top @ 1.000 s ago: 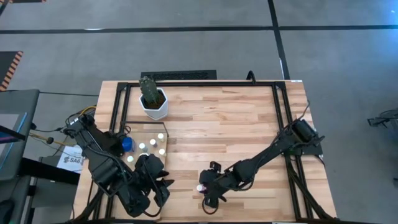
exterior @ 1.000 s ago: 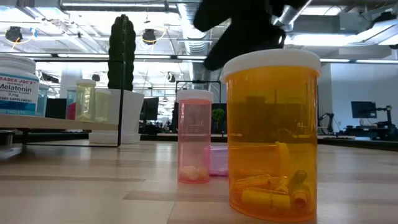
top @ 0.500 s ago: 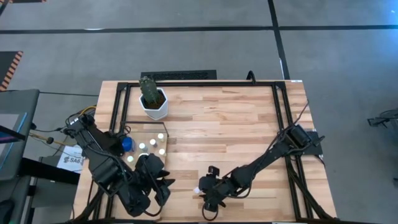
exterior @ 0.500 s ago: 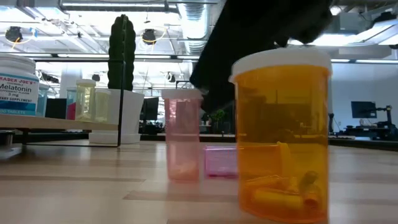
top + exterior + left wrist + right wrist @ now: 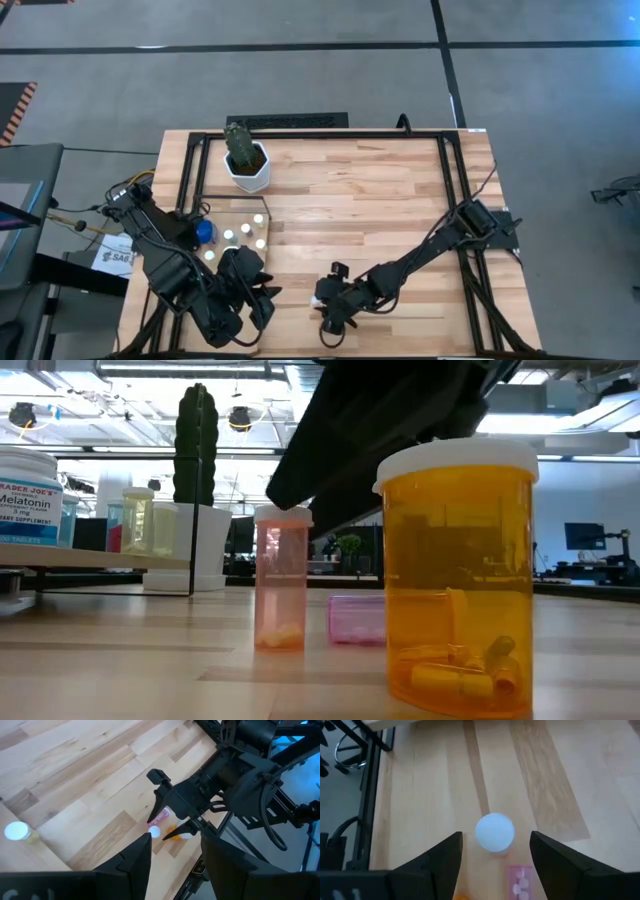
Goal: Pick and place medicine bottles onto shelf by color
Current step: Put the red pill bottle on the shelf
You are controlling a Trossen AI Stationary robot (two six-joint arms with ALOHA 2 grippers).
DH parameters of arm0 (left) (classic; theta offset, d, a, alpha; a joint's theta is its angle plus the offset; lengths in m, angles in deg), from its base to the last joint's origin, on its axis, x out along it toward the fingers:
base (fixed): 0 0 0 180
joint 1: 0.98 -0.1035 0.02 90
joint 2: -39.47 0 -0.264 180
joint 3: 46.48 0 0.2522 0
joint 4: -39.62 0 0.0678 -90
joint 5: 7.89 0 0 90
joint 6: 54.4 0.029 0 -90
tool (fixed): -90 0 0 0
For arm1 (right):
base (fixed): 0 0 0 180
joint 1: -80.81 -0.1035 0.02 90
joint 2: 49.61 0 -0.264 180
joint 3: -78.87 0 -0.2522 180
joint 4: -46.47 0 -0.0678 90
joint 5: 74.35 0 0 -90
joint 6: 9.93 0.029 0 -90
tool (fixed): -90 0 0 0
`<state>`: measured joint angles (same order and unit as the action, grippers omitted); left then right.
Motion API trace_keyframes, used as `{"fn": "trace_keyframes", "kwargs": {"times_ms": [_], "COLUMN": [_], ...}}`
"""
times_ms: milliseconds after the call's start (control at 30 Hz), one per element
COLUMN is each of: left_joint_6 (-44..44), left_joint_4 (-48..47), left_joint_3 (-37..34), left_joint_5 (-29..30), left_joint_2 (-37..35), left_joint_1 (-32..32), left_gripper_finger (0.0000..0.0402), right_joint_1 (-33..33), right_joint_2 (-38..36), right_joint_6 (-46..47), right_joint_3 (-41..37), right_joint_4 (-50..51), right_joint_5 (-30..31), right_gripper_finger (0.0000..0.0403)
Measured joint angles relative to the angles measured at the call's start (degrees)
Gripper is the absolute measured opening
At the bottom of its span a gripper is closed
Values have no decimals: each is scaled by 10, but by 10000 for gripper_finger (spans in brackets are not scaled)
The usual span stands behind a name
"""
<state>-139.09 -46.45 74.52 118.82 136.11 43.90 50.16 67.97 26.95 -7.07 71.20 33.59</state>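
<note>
A pink bottle point(image 5: 281, 578) with a white cap point(image 5: 494, 832) stands upright on the table near its front edge. A second pink bottle point(image 5: 358, 618) lies on its side beside it. An amber bottle point(image 5: 458, 575) stands closer to the front edge. My right gripper point(image 5: 494, 855) is open above the upright pink bottle, one finger on either side of its cap; it also shows in the high view point(image 5: 322, 303). My left gripper point(image 5: 262, 296) is open and empty at the front left. The shelf point(image 5: 245, 208) at the left bears several bottles. My right gripper comes down slanting from the table's right, and its fingers stand on either side of the upright pink bottle's cap point(image 5: 283, 513). A dark fingertip point(image 5: 287, 493) shows right at the cap in the low view. I cannot tell whether it touches.
A cactus in a white hexagonal pot point(image 5: 247, 165) stands at the far left. A black frame point(image 5: 452, 180) runs around the table's edges. The bottles on the shelf point(image 5: 95, 557) include a white Melatonin bottle point(image 5: 28, 495). Bare planks lie across the middle and far right.
My right gripper has gone toward the table's left and near edge and come down over the upright pink bottle. The upright pink bottle has slid a little toward the table's left, still upright. The amber bottle has shifted slightly toward the right.
</note>
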Motion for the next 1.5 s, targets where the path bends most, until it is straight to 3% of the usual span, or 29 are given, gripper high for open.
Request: {"fn": "trace_keyframes", "kwargs": {"times_ms": [800,1167,1333,1500], "left_joint_6": [4,5,10,12], "left_joint_4": [-3,-7,-9,-8], "left_joint_3": [0,0,0,0], "left_joint_5": [-5,-19,-19,-19], "left_joint_2": [0,0,0,0], "left_joint_1": [0,0,0,0], "left_gripper_finger": [158,158,158,158], "right_joint_1": [15,16,20,23], "right_joint_2": [0,33,33,33], "right_joint_6": [-25,-27,-29,-28], "right_joint_3": [0,0,0,0], "right_joint_4": [-20,-47,-47,-48], "right_joint_5": [-13,-34,-32,-33], "right_gripper_finger": [255,253,222,158]}}
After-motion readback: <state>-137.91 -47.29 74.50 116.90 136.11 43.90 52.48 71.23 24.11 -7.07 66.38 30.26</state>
